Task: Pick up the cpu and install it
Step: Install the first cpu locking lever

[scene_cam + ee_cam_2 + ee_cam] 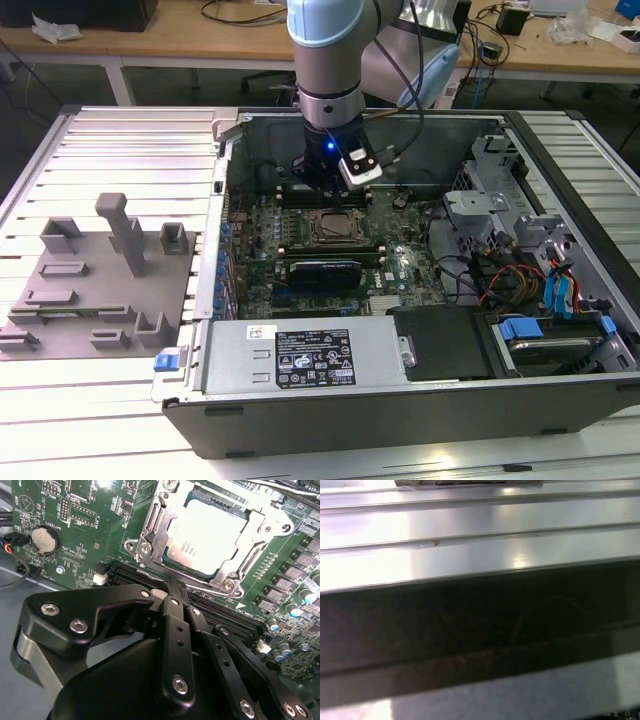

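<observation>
My gripper [172, 587] shows in the second wrist view at lower centre with its black fingers [176, 625] drawn together and nothing between them, just beside the socket's metal frame [150, 532]. The cpu [207, 537] lies flat inside that socket in the upper middle, silvery top up, on the green motherboard [90, 510]. In the exterior view, the arm [335, 60] reaches down from top centre into the open computer case [400, 400], with grey fixture blocks [100, 280] at left.

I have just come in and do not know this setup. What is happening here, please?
A robot arm is working inside an open computer case. Its gripper hangs just over the motherboard, beside the processor socket. The cpu already lies flat in that socket, and the gripper holds nothing.
</observation>
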Robot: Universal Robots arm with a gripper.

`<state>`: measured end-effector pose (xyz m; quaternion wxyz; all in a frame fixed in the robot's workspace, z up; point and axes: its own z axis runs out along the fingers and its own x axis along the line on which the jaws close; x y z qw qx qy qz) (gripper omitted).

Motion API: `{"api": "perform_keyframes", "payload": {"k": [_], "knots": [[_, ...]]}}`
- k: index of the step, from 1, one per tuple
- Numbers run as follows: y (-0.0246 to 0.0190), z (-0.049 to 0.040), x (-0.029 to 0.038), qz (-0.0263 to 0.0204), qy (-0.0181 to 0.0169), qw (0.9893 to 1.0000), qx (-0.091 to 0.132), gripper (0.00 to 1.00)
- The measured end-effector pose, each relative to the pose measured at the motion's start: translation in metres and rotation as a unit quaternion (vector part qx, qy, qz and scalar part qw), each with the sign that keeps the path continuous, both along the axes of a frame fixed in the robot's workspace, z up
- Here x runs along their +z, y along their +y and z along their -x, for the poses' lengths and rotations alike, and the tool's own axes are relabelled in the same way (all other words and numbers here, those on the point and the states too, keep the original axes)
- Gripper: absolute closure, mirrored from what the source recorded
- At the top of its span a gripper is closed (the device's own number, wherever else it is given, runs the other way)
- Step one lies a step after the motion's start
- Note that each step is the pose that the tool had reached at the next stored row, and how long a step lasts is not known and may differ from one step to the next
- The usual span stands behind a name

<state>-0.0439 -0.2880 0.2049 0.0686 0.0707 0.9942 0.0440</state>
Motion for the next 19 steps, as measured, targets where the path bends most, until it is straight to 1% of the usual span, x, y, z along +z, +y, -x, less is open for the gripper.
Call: {"api": "perform_keyframes", "payload": {"k": [2,7,10,14,15,17,19], "knots": [[0.0,0.0,-0.0003,0.001,0.0,1.0,-0.005,0.89],[-0.0001,0.0,-0.0008,0.0034,0.0,0.9995,-0.031,0.89],[0.0002,0.0,-0.0007,0.0036,0.0,0.9995,-0.032,0.89],[0.0024,0.0,-0.0008,0.0038,0.0,0.9994,-0.033,0.89],[0.0057,0.0,-0.0008,0.0052,-0.0001,0.999,-0.044,0.89],[0.0057,0.0001,-0.0008,0.0053,-0.0004,0.9987,-0.05,0.89],[0.0057,0.0001,-0.0011,0.0054,-0.0007,0.9981,-0.062,0.89]]}}
